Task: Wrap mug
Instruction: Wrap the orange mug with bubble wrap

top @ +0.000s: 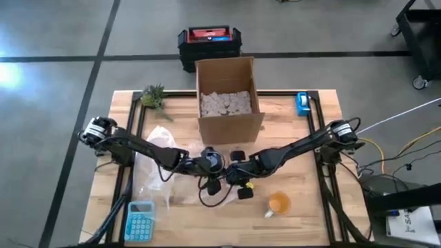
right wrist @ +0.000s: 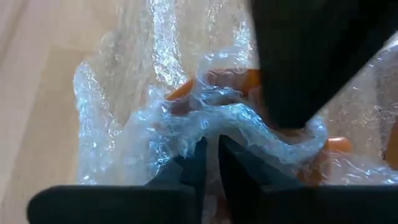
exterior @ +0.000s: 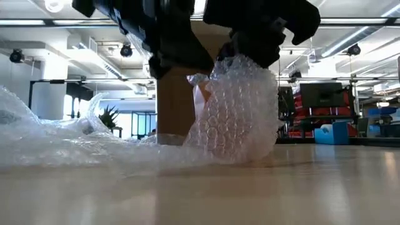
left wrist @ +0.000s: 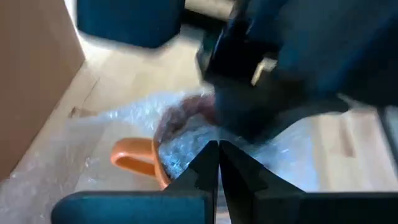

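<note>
An orange mug [right wrist: 249, 81] stands near the table's middle, mostly swathed in clear bubble wrap [exterior: 237, 112]. Its handle [left wrist: 132, 154] sticks out of the wrap in the left wrist view. The rest of the sheet [top: 155, 169] trails flat toward the table's left. Both grippers meet over the bundle. My left gripper [top: 213, 165] comes from the left and my right gripper [top: 236, 172] from the right. Each is shut on the wrap at the top of the bundle. My left gripper pinches bubble wrap [left wrist: 186, 146] between its two fingertips at the bundle's top, beside the mug's rim, slanting down from the table's left. How many layers it has, I cannot tell. The wrapped mug stands on the table. My right gripper pinches a bunched fold of bubble wrap [right wrist: 214, 121] between its two fingers, above the mug's mouth, slanting down from the table's right. The fold is crumpled and several layers thick. The bundle's base rests on the table.
An open cardboard box [top: 227, 103] of packing peanuts stands just behind the bundle. An orange round thing [top: 279, 203] lies near right, a blue calculator [top: 141, 220] near left, a small plant [top: 155, 96] far left and a blue item [top: 303, 103] far right.
</note>
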You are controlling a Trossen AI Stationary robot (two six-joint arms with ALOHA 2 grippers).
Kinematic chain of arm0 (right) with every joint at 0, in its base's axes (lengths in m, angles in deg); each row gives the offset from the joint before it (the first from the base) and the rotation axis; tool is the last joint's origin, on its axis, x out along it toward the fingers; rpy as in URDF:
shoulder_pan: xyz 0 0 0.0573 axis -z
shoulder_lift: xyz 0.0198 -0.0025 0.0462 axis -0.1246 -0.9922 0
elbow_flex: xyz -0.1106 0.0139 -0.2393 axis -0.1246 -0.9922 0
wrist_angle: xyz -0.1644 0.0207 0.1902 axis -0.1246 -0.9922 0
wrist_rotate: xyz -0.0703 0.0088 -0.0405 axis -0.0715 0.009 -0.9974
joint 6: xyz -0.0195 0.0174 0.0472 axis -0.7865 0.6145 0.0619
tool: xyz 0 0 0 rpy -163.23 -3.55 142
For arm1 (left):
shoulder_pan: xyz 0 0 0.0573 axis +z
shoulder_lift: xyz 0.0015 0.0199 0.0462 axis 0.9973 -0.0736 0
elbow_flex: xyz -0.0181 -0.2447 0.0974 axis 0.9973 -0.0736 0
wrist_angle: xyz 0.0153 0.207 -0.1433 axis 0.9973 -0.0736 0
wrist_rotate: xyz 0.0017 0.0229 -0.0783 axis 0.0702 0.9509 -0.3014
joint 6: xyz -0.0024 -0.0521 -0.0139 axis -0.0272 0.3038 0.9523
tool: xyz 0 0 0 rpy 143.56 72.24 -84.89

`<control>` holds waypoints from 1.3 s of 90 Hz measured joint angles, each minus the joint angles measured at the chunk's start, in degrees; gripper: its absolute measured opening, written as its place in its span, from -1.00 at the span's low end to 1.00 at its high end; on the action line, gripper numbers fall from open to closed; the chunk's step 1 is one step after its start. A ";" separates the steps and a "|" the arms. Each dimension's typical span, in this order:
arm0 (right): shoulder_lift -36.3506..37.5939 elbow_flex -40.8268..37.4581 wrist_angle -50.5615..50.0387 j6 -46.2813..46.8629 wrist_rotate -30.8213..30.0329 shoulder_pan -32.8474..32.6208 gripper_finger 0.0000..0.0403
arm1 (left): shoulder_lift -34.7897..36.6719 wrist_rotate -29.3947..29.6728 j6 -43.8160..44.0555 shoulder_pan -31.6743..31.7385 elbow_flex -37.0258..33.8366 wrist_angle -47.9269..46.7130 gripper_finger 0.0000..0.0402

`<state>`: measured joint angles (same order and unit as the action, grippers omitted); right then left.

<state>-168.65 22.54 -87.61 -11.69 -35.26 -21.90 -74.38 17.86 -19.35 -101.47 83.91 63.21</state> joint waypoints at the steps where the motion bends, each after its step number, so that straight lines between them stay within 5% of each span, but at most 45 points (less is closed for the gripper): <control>1: 0.00 0.00 0.00 0.03 0.01 0.01 -0.90 | -0.37 0.00 0.00 0.01 0.00 0.13 -1.00; 27: 0.09 3.68 -6.97 0.46 0.48 0.02 -0.87 | -2.84 -0.03 0.28 0.05 0.15 0.52 -1.00; 50: 3.22 10.16 -17.42 -1.01 0.44 0.13 -0.59 | -2.77 0.00 0.43 0.05 0.13 0.45 -1.00; 69: 7.52 7.37 -29.05 4.59 0.48 -0.61 -0.40 | -2.77 0.00 0.43 0.05 0.11 0.43 -1.00; 91: 8.79 -1.13 -11.57 5.05 -0.57 -4.24 -0.36 | -2.76 -0.01 0.42 0.05 0.20 0.28 -1.00; 104: 7.05 -2.03 0.80 4.21 -6.36 -3.39 -0.48 | -2.77 0.00 0.36 0.05 0.20 0.29 -1.00; 117: 3.84 -2.10 1.72 4.48 -7.24 -0.49 -0.67 | -2.76 -0.02 0.33 0.05 0.20 0.39 -1.00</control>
<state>-164.81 20.45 -85.89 -7.21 -42.50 -22.39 -77.14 17.84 -19.01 -101.42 84.11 63.60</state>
